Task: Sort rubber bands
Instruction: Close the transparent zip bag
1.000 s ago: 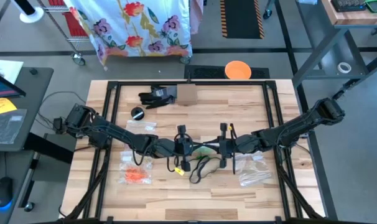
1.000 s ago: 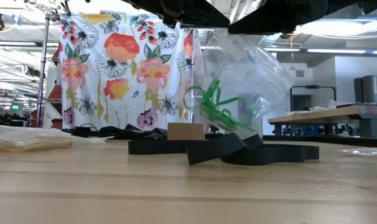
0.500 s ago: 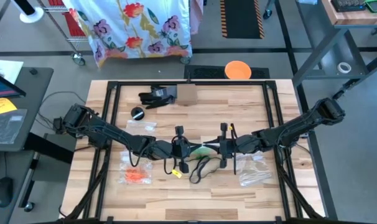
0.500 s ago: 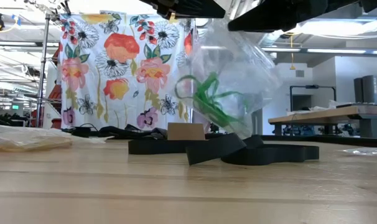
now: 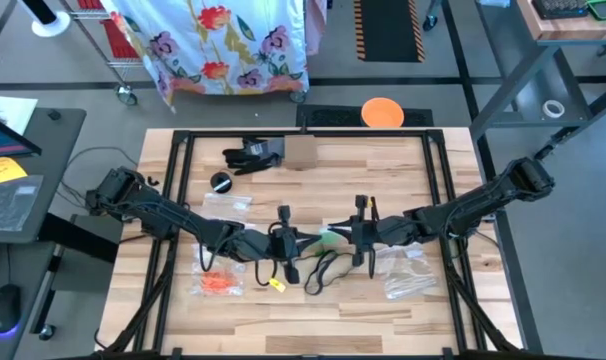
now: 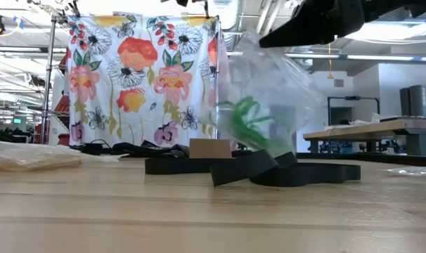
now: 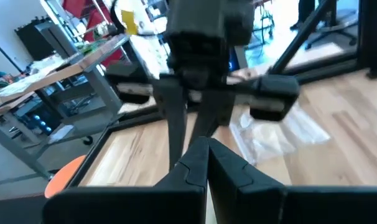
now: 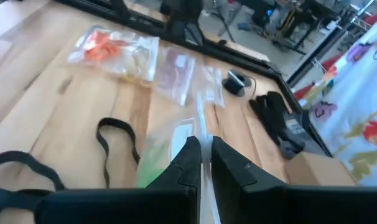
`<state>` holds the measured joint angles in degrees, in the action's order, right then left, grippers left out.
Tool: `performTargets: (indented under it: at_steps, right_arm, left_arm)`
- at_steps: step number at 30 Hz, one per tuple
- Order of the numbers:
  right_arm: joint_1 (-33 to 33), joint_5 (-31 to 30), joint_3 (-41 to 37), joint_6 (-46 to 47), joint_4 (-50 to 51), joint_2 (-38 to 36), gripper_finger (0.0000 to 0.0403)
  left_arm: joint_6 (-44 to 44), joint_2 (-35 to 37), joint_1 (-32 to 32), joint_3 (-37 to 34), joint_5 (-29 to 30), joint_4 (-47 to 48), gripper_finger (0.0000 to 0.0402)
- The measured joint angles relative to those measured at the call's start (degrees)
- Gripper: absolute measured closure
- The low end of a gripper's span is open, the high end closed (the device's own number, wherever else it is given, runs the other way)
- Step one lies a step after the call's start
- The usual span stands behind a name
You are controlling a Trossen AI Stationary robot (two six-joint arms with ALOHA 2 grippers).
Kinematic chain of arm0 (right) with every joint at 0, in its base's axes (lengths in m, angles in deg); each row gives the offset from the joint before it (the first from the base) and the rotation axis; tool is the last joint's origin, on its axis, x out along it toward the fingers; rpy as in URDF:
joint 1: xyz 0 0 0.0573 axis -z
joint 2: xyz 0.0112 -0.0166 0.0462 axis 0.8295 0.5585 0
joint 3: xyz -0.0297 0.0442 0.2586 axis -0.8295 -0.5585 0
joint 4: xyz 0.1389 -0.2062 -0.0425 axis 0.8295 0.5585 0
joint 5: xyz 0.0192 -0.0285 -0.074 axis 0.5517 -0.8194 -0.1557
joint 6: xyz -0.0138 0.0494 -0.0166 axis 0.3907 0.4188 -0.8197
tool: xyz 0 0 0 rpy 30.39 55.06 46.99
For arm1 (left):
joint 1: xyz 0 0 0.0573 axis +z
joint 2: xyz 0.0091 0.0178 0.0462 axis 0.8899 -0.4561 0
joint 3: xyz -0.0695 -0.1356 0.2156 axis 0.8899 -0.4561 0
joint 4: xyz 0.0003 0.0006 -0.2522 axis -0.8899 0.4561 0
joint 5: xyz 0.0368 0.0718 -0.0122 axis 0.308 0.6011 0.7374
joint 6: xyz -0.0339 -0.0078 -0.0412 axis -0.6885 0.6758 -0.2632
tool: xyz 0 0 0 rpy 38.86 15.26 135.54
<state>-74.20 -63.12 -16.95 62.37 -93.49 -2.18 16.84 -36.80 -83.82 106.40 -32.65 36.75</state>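
Right gripper [image 5: 354, 240]: you see it pinched on the clear bag [image 6: 269, 98] holding green rubber bands [image 6: 244, 121], lifted above the table [image 5: 383, 310].
Left gripper [image 5: 295, 243]: closed, empty, beside it.

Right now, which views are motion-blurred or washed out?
Low view: the clear bag with green rubber bands is smeared by motion, backlit by bright ceiling lights. Left wrist view: soft throughout. Right wrist view: the bag edge at the right gripper is blurred. High view: evenly lit.

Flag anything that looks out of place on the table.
A clear bag of green rubber bands hangs in mid-air, pinched by the right end effector. A black strap lies loose in a tangle beneath it.
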Motion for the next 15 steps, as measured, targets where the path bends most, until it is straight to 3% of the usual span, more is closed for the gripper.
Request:
performTargets:
  at_steps: [15]
  right_arm:
    - [-0.1, 0.5, 0.0, 0.1, -0.5, 0.0, 0.0387]
  left_arm:
    - [1.8, -1.1, 1.5, -0.1, 0.4, 2.4, 0.0390]
